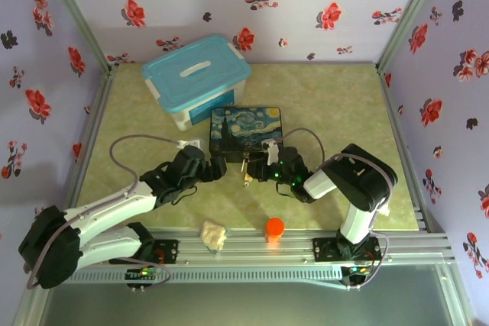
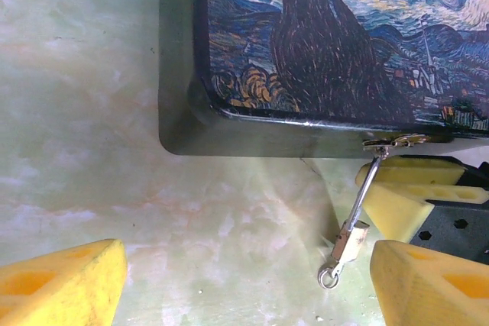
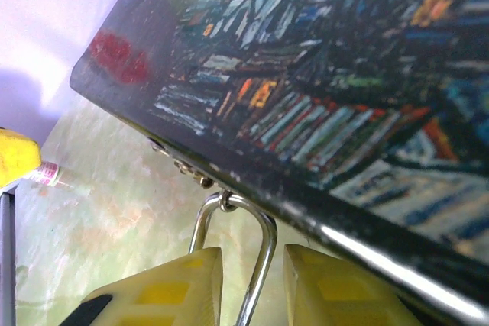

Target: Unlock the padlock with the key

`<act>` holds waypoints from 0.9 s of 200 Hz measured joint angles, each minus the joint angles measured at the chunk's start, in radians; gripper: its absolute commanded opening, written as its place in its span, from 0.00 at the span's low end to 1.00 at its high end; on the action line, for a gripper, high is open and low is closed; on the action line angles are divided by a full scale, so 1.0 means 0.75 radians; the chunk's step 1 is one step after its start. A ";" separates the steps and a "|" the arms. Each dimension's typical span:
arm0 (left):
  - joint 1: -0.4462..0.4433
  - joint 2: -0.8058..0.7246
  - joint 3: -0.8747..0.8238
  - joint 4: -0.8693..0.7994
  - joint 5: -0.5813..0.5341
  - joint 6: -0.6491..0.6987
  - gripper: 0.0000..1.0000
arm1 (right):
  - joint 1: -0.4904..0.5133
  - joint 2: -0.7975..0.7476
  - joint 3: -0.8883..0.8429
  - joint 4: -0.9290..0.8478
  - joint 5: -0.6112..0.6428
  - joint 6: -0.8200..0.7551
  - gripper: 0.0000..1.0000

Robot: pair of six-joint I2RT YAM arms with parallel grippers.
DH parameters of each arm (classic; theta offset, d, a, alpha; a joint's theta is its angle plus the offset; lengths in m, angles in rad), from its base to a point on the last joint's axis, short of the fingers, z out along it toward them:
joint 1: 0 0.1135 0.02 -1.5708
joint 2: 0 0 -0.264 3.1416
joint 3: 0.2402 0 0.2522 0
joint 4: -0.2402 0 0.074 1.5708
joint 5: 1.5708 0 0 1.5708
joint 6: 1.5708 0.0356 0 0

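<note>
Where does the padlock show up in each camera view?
Top external: padlock at centre frame, at the front of the painted tin box.
Left wrist: padlock at lower right, below the box's edge.
Right wrist: padlock at bottom centre, its shackle at the right gripper.
Shared landmark: the painted tin box.
</note>
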 measured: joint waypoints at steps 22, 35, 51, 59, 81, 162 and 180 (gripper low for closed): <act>0.002 0.011 0.011 0.000 0.000 0.010 0.83 | 0.008 0.000 0.000 -0.002 0.033 -0.001 0.18; 0.003 0.014 0.016 0.001 0.000 0.017 0.84 | 0.011 0.000 0.000 -0.002 0.049 -0.001 0.14; 0.003 0.014 0.018 0.002 0.000 0.024 0.84 | 0.013 0.000 0.000 -0.002 0.060 0.002 0.07; 0.005 0.016 0.018 0.004 0.000 0.025 0.84 | 0.013 0.000 -0.001 0.001 0.064 0.010 0.06; 0.021 0.026 0.021 0.010 -0.001 0.037 0.84 | 0.013 0.000 -0.010 0.022 0.069 0.045 0.02; 0.110 0.343 0.220 0.132 -0.076 0.235 0.85 | 0.038 -0.041 -0.038 0.040 0.187 0.249 0.00; 0.135 0.428 0.280 0.160 -0.084 0.287 0.85 | 0.050 -0.070 -0.039 -0.010 0.220 0.278 0.00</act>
